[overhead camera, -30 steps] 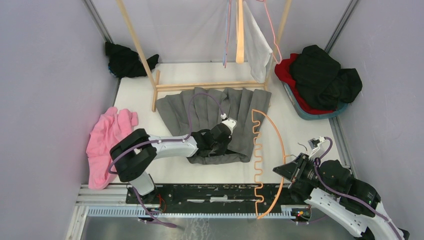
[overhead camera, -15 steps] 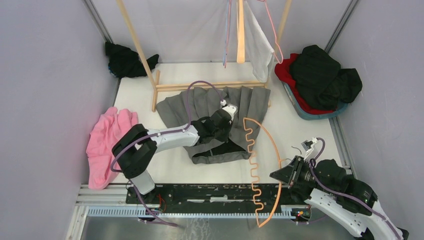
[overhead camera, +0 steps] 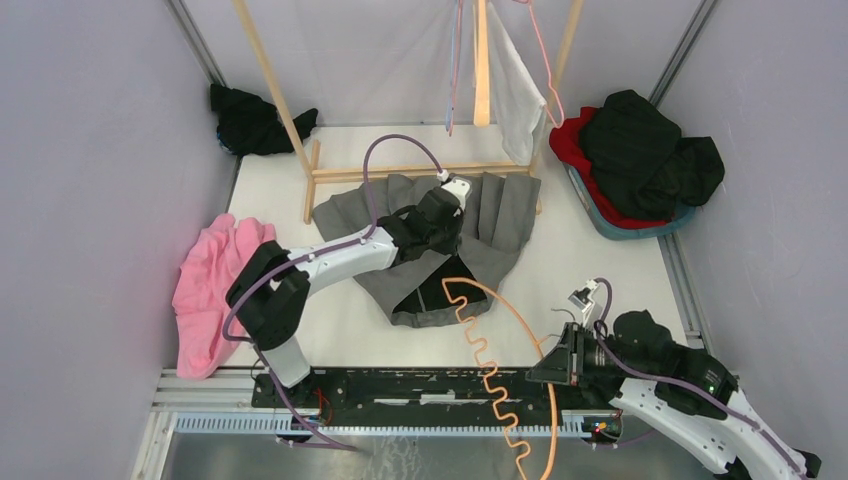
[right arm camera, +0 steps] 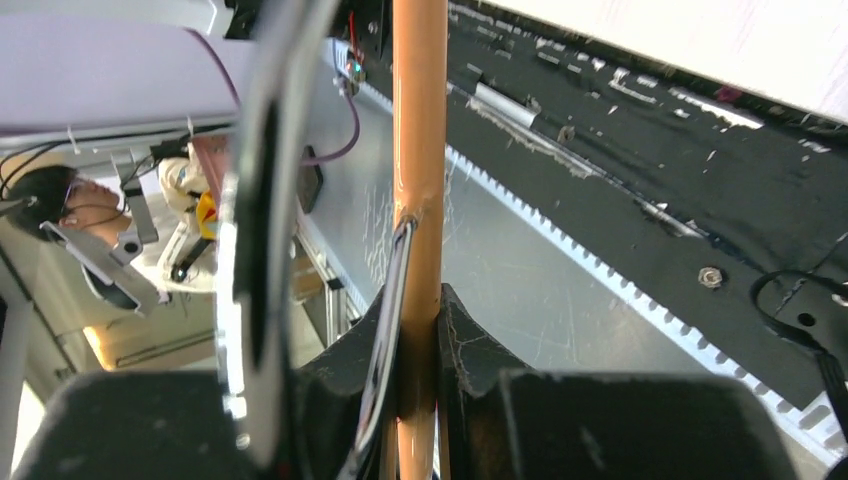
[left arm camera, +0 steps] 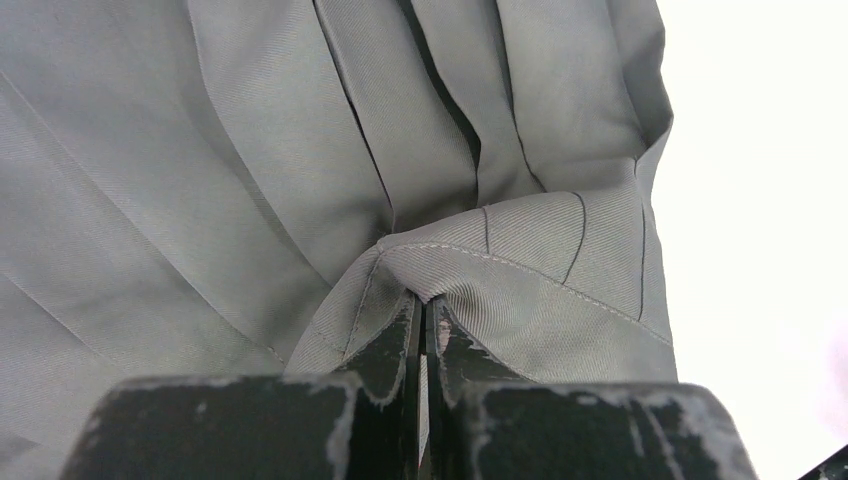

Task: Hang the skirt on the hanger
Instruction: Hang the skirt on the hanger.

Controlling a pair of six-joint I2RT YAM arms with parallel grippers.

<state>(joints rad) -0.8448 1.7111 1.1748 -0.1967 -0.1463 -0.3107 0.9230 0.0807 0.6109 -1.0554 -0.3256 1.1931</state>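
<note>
A grey pleated skirt (overhead camera: 490, 215) lies on the white table near the wooden rack's foot. My left gripper (overhead camera: 452, 205) is shut on a fold of the skirt's waistband (left arm camera: 520, 260) and holds that part lifted and bunched. The pleats fill the left wrist view (left arm camera: 280, 150). My right gripper (overhead camera: 553, 366) is shut on an orange hanger (overhead camera: 495, 330), which tilts over the table's near edge with its wavy bar toward the skirt. The hanger's orange rod (right arm camera: 420, 150) runs up between the right fingers.
A wooden clothes rack (overhead camera: 400, 172) stands at the back with a white garment (overhead camera: 515, 95) hanging on it. A blue basket (overhead camera: 630, 225) of red and black clothes is at the right. A pink cloth (overhead camera: 215, 275) lies at the left, a black cloth (overhead camera: 250, 120) in the back left corner.
My left gripper moved toward the back with the skirt's waistband, pulling the cloth up. My right gripper swung the orange hanger to the left and toward the near edge.
</note>
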